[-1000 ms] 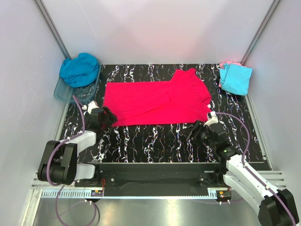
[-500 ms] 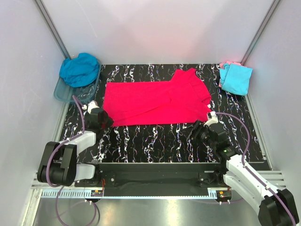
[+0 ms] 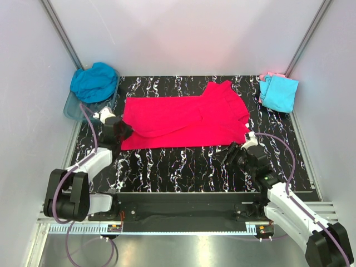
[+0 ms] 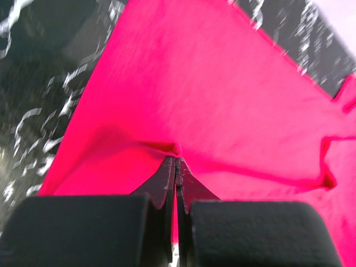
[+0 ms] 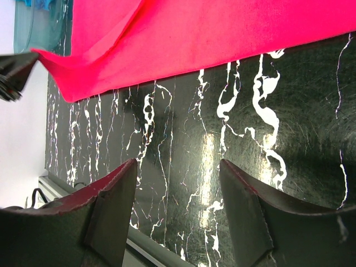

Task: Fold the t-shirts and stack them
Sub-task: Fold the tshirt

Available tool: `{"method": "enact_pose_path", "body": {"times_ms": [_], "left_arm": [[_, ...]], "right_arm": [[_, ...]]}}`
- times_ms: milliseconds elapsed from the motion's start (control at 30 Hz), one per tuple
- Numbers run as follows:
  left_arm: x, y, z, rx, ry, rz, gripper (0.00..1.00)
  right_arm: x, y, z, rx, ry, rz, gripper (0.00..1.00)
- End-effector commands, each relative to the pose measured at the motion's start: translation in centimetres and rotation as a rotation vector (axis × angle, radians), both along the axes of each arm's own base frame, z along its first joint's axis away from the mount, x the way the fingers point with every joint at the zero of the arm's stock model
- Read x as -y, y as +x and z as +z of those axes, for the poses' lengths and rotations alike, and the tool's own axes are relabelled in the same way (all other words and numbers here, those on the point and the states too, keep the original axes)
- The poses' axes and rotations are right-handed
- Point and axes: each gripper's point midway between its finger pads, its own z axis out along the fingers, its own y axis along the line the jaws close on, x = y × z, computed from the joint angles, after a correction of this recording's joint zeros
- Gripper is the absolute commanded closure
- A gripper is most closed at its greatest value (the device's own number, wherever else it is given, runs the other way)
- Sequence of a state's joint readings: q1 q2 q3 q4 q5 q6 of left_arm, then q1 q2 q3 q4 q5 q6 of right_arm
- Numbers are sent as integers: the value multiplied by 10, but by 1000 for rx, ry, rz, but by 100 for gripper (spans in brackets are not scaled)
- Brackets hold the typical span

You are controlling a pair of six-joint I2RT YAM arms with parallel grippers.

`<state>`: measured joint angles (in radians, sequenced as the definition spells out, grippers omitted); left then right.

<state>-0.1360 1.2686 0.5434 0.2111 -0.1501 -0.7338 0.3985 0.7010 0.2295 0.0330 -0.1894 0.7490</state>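
T-shirt (image 3: 183, 119) in pink-red pinched at edge by left end effector (image 4: 176, 162), right end effector (image 5: 178, 167) wide, empty

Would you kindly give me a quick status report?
Left pincer shut on bright pink-red cloth t-shirt, left corner. Right pincer open, empty, above black marbled table. Nothing blocking.

Right gripper (image 5: 178, 167) jaws spread, empty, above black marbled table (image 5: 311, 139); pink-red t-shirt (image 5: 222, 33) beyond, left corner lifted off surface.

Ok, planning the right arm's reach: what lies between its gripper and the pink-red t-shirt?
Only bare black marbled tabletop separates the right gripper from the pink-red t-shirt; the right wrist view shows it.
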Motion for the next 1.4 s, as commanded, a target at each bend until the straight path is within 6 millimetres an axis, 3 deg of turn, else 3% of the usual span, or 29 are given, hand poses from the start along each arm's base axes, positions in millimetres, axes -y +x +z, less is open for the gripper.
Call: {"method": "enact_pose_path", "body": {"times_ms": [0,133,367,1367], "left_arm": [[-8,23,26,71,11,54,100],[-9,35,29,74,14,64,100],[-8,47,17,50,9,81,100],[-26,56,19,38,61,169,100]], "right_arm": [[-4,2,8,31,17,11,33],[-5,2,8,26,19,17,32],[-5,2,6,19,14,15,33],[-5,3,-1,3,8,12,34]]}}
